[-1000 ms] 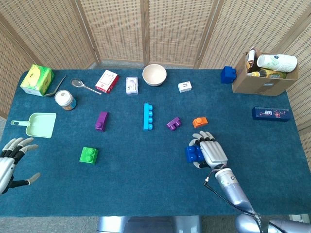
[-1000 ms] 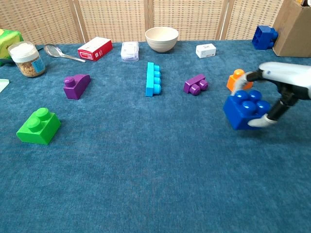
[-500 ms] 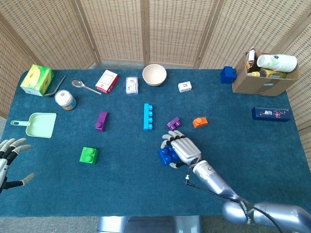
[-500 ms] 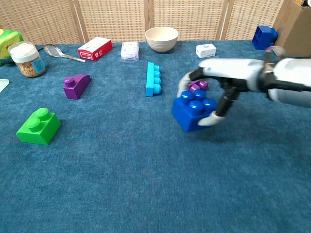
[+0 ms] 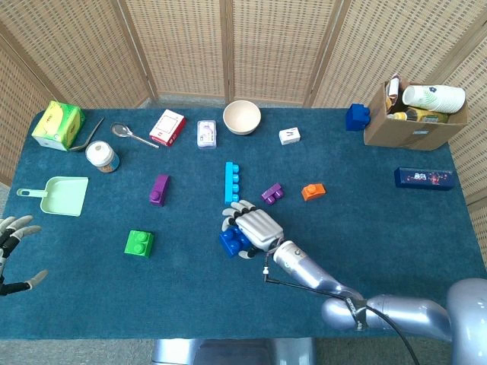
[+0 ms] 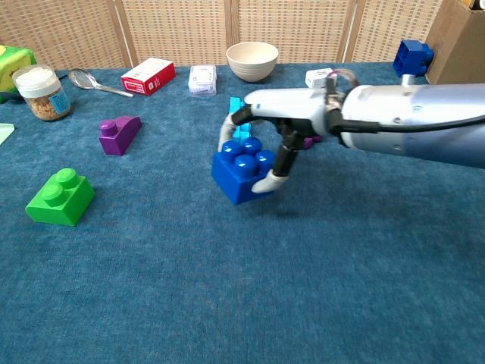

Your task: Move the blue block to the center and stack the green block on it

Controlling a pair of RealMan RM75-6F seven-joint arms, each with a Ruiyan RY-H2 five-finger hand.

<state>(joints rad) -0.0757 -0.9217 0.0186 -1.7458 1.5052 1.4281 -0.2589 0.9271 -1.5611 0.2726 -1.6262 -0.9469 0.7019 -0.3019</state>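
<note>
My right hand (image 5: 255, 227) (image 6: 274, 125) grips the blue block (image 6: 242, 174) (image 5: 232, 242) from the right, near the middle of the table, just in front of the cyan brick (image 5: 231, 182). Whether the block touches the cloth I cannot tell. The green block (image 5: 139, 242) (image 6: 60, 197) lies on the cloth at the left, apart from both hands. My left hand (image 5: 11, 251) hovers at the far left edge with its fingers spread and nothing in it.
Purple bricks (image 5: 159, 188) (image 5: 272, 193), an orange brick (image 5: 313, 191), another blue block (image 5: 356, 116) and a cardboard box (image 5: 415, 114) lie around. A bowl (image 5: 242, 116), jar (image 5: 101, 156), spoon, small boxes and a green dustpan (image 5: 62, 195) line the back and left.
My right hand has carried the blue block leftward from the right side to the table's middle. The left hand has drifted slightly left.
</note>
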